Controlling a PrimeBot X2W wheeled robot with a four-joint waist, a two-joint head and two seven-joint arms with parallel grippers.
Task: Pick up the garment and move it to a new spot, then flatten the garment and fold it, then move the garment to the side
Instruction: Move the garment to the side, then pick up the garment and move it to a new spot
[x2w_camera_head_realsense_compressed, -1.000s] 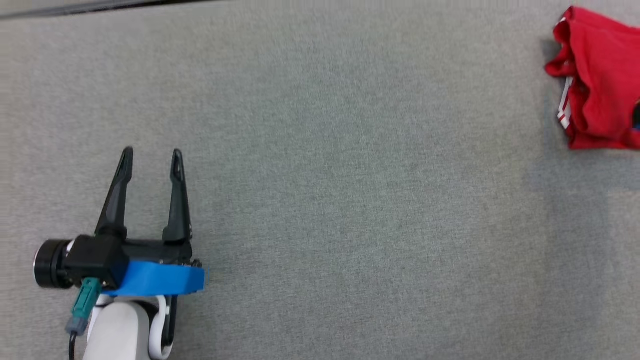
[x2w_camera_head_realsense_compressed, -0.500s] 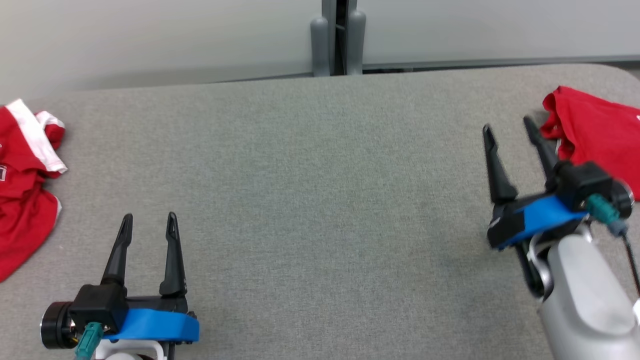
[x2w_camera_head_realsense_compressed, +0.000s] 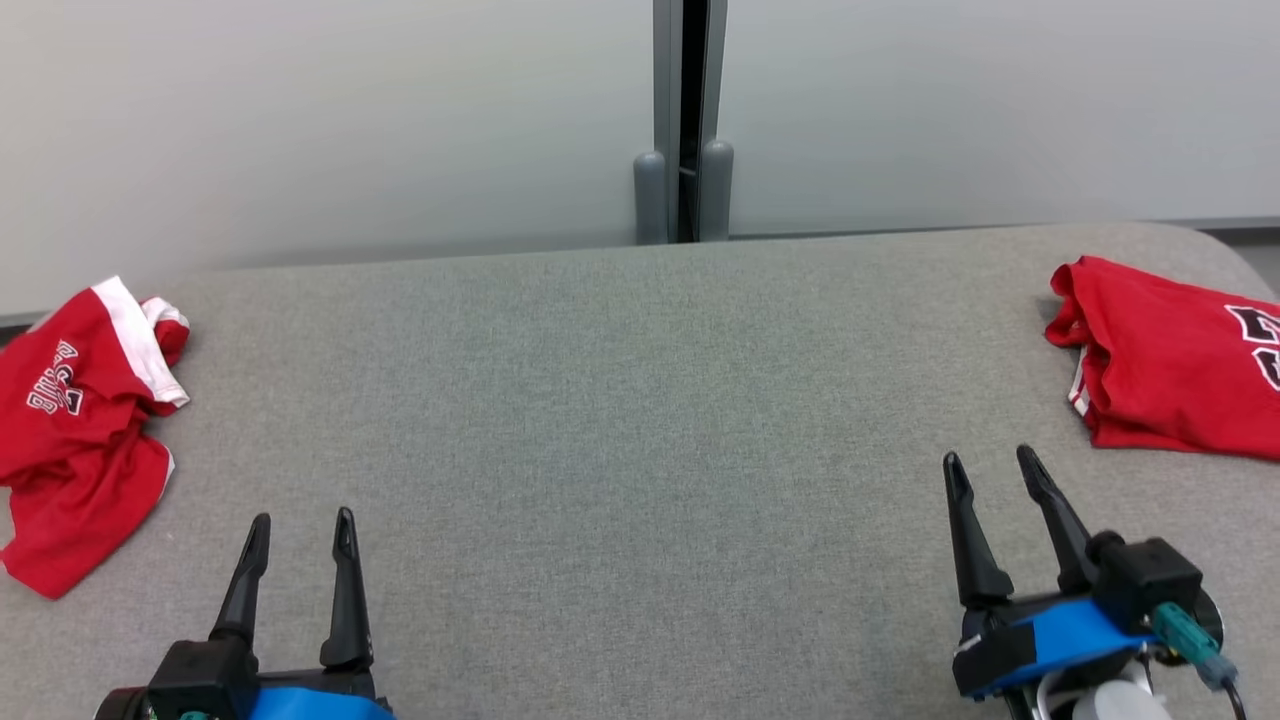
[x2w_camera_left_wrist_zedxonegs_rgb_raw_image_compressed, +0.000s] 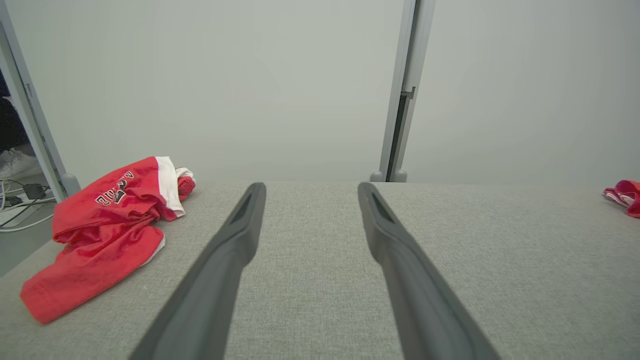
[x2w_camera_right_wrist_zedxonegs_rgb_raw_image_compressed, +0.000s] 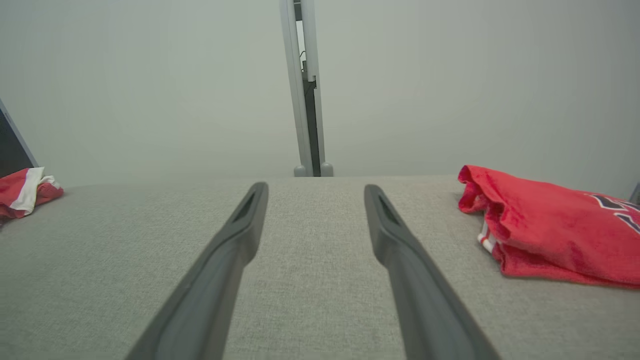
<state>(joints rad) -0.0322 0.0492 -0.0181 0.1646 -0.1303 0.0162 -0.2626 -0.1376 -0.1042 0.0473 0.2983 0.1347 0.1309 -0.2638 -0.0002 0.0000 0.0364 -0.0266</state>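
Pick-up step, not yet begun. The crumpled red jersey (x2w_camera_head_realsense_compressed: 80, 440) lies at the counter (x2w_camera_head_realsense_compressed: 620, 400) left edge. A second red jersey (x2w_camera_head_realsense_compressed: 1170, 370), prob. already folded, lies at the right edge. Left gripper (x2w_camera_head_realsense_compressed: 302, 518) and right gripper (x2w_camera_head_realsense_compressed: 988, 458) sit by the near edge, jaws spread, empty. Next: L arm reaches to the left edge and pinches a bunched fold.

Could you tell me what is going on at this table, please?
Nothing is being handled yet. The robot's left hand and right hand are both open and empty over the grey table. A crumpled red garment lies near the table's left edge and a flatter red garment near its right edge; neither is touched.
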